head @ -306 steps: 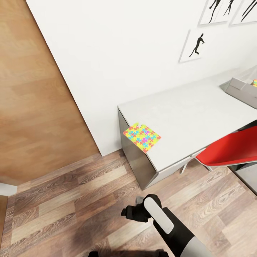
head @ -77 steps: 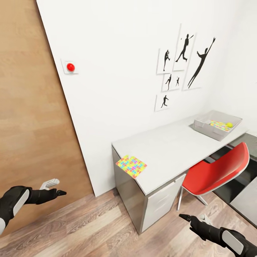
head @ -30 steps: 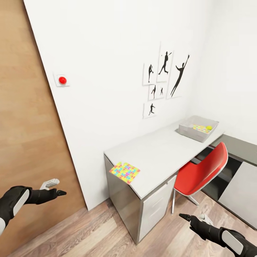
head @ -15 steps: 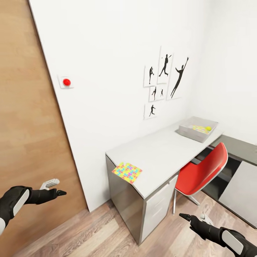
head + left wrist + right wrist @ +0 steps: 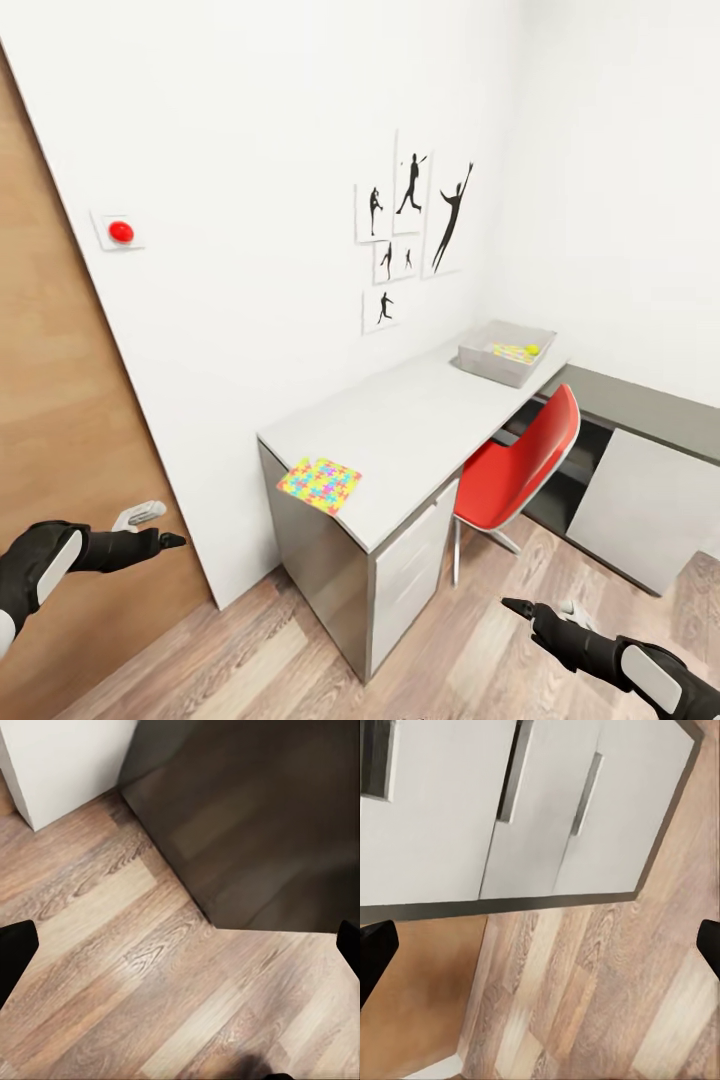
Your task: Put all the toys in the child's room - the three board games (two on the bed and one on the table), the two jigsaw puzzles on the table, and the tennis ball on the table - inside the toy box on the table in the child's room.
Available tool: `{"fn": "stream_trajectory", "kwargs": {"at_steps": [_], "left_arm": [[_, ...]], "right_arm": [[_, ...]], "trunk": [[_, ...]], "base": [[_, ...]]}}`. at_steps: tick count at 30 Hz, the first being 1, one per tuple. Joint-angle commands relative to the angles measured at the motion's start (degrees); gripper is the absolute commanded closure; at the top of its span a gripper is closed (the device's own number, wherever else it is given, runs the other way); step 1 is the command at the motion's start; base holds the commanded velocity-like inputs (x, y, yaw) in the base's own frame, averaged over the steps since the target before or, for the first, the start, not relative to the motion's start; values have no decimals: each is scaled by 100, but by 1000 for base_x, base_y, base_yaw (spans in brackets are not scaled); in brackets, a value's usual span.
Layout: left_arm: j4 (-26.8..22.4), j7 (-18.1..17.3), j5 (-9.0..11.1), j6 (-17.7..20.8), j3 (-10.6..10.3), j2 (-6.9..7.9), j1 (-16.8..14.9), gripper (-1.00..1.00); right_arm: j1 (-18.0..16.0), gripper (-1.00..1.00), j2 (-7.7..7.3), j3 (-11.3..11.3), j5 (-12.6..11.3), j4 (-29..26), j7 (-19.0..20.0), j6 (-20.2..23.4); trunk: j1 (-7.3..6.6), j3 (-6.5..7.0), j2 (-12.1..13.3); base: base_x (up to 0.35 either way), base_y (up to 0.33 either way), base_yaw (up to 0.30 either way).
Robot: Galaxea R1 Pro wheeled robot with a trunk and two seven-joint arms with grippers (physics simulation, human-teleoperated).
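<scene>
My left gripper [image 5: 150, 528] and right gripper [image 5: 540, 610] hang spread wide, empty. The jigsaw puzzle [image 5: 320, 484] overhangs the table [image 5: 420, 430] corner: thin, light, probably slippery, so I'd pinch that protruding edge.

Light was bright, even and soft, with no glare on the white wall [image 5: 280, 200]. Faint shade lay under the surface [image 5: 420, 430]. The head view bent lines near its edges; the left wrist view was slightly blurred.
</scene>
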Motion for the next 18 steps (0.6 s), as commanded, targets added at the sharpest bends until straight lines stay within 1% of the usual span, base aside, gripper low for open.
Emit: {"fn": "stream_trajectory", "kwargs": {"at_steps": [1,7,11,15,18], "left_arm": [[-5,-3,24,32,-9,5,-2,-100],[-5,-3,22,38,-6,5,-2,-100],[-5,-3,22,39,-6,5,-2,-100],[-5,-3,23,38,-10,5,-2,-100],[-5,-3,24,35,-5,5,-2,-100]], "right_arm": [[-7,-100,-3,23,-40,0,5,23],[-7,-100,0,31,-39,-1,-5,21],[-7,-100,1,35,-40,1,-12,8],[-7,-100,2,33,-40,3,-15,-13],[-7,-100,2,45,-40,0,-16,-22]], "trunk": [[0,-7,-5],[0,-7,-5],[0,-7,-5],[0,-7,-5],[0,-7,-5]], "base": [[-54,0,-280],[-27,53,-281],[0,180,-281],[66,226,-281],[40,99,-281]]}}
